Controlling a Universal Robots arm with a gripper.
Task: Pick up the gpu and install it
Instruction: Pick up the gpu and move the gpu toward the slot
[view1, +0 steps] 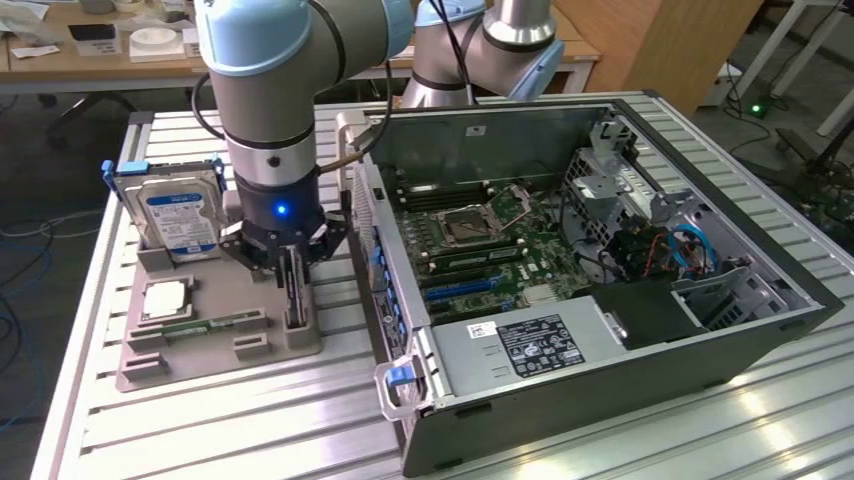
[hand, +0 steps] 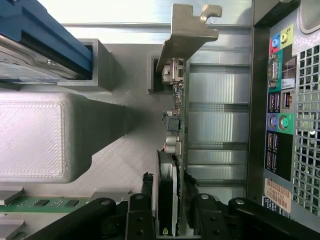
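The gpu (view1: 291, 292) is a thin dark card standing on edge in a slot of the grey holder (view1: 200, 352), on the side nearest the computer case. My gripper (view1: 287, 262) comes straight down onto its upper edge. In the wrist view the card (hand: 175, 100) runs away from me to its silvery end bracket (hand: 187, 35). My gripper (hand: 169, 200) straddles the near end of the card. The black fingers (hand: 147, 187) stand close to both of its faces. The card's lower edge still sits in the holder.
The open computer case (view1: 747, 330) lies at the exterior view's right, with its motherboard (view1: 467, 250) exposed and its rear ports (hand: 277, 115) close beside the card. The holder also carries a silver hard drive with a blue label (view1: 180, 220), a processor chip (view1: 163, 298) and a green memory stick (view1: 214, 325).
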